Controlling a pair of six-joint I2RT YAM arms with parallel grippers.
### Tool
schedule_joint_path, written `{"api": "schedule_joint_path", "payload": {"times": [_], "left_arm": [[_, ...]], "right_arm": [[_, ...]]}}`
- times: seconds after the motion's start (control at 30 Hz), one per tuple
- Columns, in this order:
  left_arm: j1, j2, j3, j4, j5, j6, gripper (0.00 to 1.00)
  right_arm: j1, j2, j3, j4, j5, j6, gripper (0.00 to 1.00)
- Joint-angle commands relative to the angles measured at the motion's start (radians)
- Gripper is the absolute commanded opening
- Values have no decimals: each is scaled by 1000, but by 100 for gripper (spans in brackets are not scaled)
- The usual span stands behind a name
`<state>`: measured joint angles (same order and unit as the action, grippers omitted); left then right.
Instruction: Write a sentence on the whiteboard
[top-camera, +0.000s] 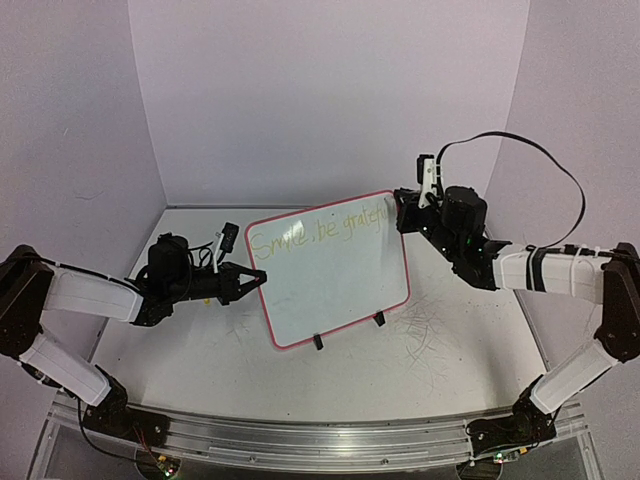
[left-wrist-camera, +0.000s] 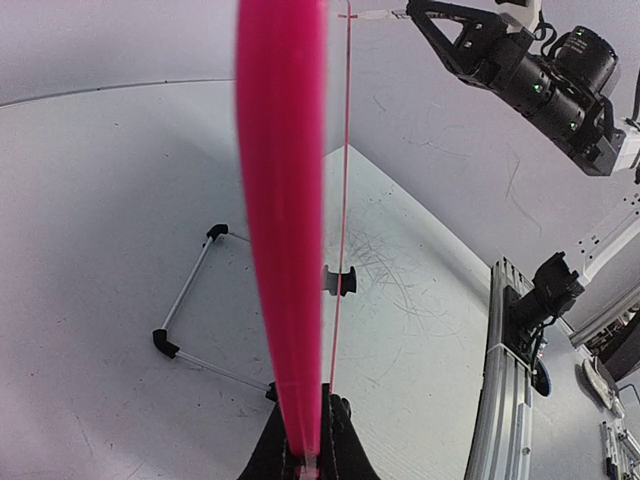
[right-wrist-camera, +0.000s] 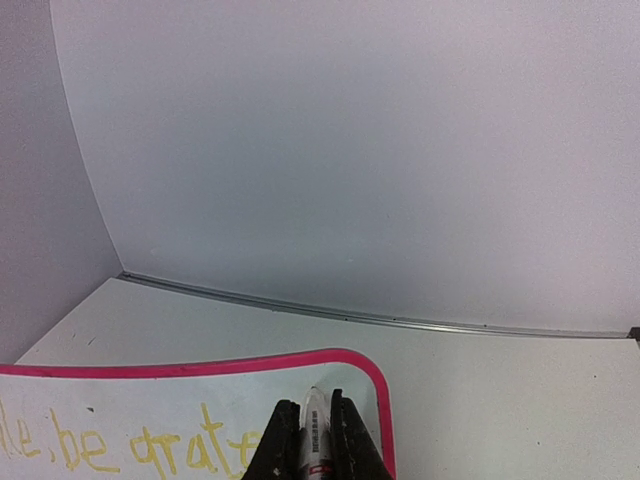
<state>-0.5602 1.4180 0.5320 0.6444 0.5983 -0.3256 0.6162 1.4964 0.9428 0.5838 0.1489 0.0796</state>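
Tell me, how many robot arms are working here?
2. The left arm reaches in from the left, jaws clamped on the whiteboard's left edge; the right arm comes from the right, holding a marker at its top right corner.

The white table (top-camera: 200, 350) carries the whiteboard (top-camera: 335, 285), standing on two black clip feet (top-camera: 318, 342); grey scribble marks (top-camera: 430, 325) (faint, tangled) lie right of the whiteboard.
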Motion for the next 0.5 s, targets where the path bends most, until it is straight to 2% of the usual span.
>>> {"api": "schedule_joint_path", "payload": {"times": [0.0,0.47], "left_arm": [[8,-36,-3,-10,-47,65,0],[8,-35,-3,-11,-47,66,0]], "right_arm": [[-4,13,16,34,29,8,0],[-3,-4,-58,18,32,39,0]]}}
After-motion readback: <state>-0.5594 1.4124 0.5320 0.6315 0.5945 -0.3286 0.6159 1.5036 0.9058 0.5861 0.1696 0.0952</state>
